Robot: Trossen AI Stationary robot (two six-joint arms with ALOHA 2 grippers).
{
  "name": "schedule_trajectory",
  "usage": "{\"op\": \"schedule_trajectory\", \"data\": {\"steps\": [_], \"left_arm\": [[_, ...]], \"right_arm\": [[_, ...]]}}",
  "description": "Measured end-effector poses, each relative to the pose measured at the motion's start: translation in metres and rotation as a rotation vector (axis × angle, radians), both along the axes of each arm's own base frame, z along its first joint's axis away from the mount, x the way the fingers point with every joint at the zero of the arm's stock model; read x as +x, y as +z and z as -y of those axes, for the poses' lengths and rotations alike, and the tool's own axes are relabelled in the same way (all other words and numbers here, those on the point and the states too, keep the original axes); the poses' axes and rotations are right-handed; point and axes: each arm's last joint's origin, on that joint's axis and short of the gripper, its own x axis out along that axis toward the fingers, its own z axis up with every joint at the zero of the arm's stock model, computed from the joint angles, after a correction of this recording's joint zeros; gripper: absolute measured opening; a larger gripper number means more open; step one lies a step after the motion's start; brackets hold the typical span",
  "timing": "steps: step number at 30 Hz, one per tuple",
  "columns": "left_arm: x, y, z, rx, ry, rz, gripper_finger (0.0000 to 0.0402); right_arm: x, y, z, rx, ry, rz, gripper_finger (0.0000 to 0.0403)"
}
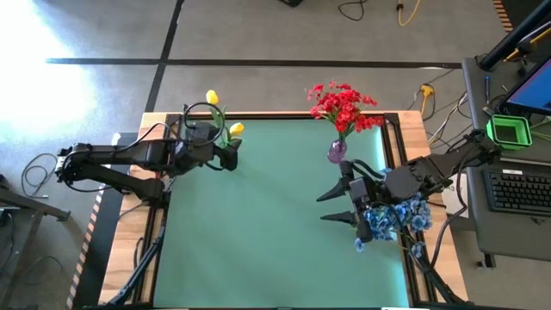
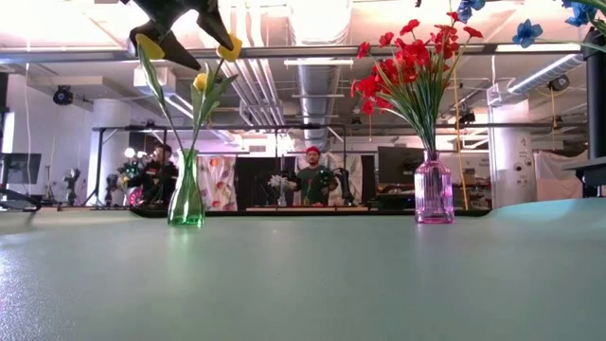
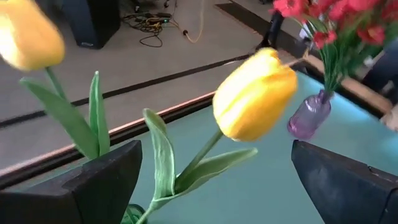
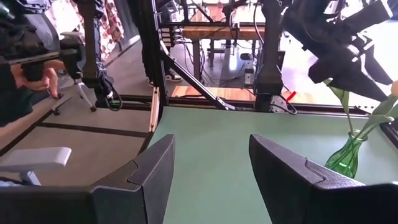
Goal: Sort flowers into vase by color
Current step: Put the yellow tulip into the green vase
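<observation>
A green vase [image 2: 187, 201] at the far left holds yellow flowers [image 1: 235, 130] on green stems. My left gripper [image 3: 214, 149] is open above it. Its fingers stand on either side of one yellow head [image 3: 255, 93] and its stem, apart from both. A purple vase [image 1: 337, 152] at the far right holds the red flowers [image 1: 343, 105]. My right gripper [image 4: 211, 143] is open with nothing between its fingers, raised near the table's right side [image 1: 332, 205]. Blue flowers [image 1: 398, 217] show beside and under the right arm. What they rest on is hidden.
The green mat [image 1: 267, 232] lies bare between the two vases and toward the near edge. A wooden frame [image 1: 413, 129] rims the table. A keyboard [image 1: 521, 189] and a green box [image 1: 510, 131] sit off the table's right. People [image 2: 312, 180] stand in the room beyond.
</observation>
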Motion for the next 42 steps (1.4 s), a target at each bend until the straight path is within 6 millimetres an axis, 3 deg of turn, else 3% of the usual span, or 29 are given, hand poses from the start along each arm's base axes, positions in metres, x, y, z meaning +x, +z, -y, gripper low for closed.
{"op": "schedule_trajectory", "data": {"steps": [5,16,23,35,42], "left_arm": [[0.0,0.002,0.001,0.032,-0.092,-0.074,0.0399],[-0.001,0.025,0.002,0.014,-0.101,-0.007,0.0398],[-0.003,0.037,0.002,0.014,-0.098,0.025,0.0398],[-0.02,0.087,0.002,0.085,-0.141,0.014,0.0398],[-0.035,0.128,0.006,0.129,-0.245,0.085,0.0398]], "right_arm": [[0.0,0.0,0.0,0.004,-0.001,-0.001,0.0199],[0.0,0.0,0.0,-0.011,0.002,0.001,0.0199],[0.016,-0.015,-0.006,-0.08,-0.034,-0.044,0.0199],[0.02,-0.018,-0.008,-0.108,-0.033,-0.049,0.0199],[0.019,-0.017,-0.007,-0.108,-0.032,-0.046,0.0199]]}}
